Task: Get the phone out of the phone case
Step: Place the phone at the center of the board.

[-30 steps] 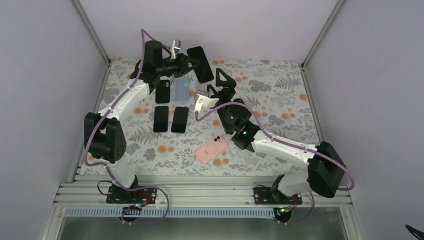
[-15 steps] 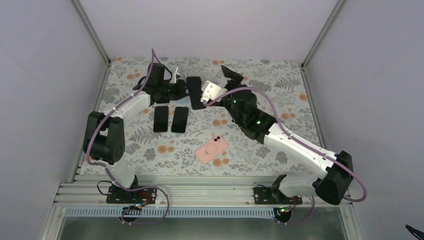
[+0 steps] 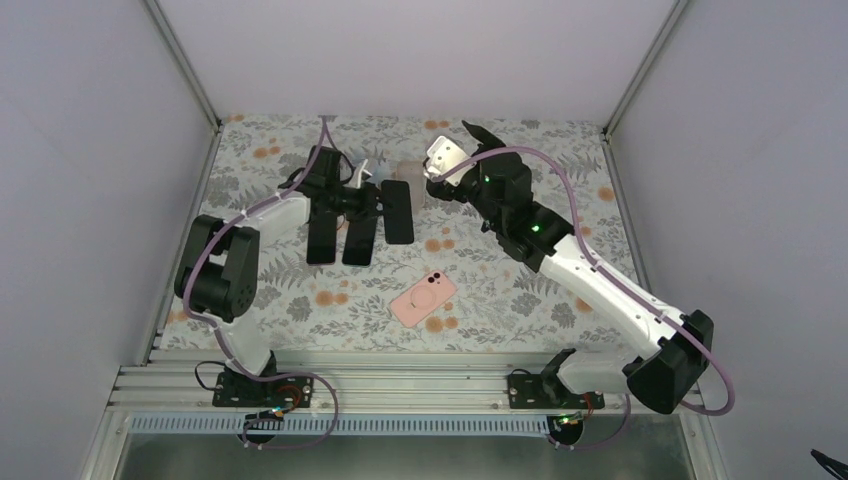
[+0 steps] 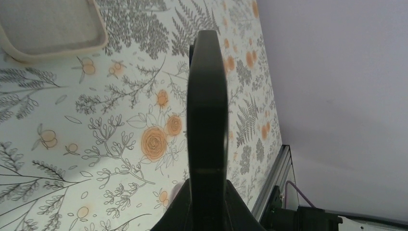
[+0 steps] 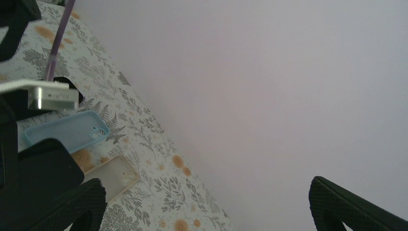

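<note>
Left hand swung down, clamped on phone; right hand wide open, apart.

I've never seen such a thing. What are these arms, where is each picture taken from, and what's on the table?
Two robot arms are bolted at the near edge of a flowered table. One picture looks down from above; the other two come from wrist cameras. The left tool is shut on a black phone, seen edge-on. The right tool is open and empty. On the table lie two more black phones, a pink phone, a blue case and a pale case.
</note>
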Available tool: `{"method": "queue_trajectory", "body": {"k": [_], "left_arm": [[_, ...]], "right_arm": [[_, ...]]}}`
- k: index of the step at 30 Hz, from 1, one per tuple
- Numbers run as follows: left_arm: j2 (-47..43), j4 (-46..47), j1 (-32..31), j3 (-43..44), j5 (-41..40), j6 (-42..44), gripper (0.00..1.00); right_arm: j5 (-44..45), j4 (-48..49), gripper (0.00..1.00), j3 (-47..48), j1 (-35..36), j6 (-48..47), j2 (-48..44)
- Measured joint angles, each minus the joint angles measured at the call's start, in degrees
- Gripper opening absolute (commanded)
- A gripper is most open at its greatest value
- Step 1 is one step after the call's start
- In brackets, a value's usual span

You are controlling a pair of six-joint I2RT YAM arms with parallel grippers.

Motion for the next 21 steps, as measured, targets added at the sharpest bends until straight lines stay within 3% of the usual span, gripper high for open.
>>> {"method": "queue_trajectory", "body": {"k": [21], "left_arm": [[14.03,1.79,-2.86,-0.04,0.07,-0.50,0.04]], "right_arm": [[-5.55,-3.28,0.99,0.39,-4.11,5.62,-0.37]]}}
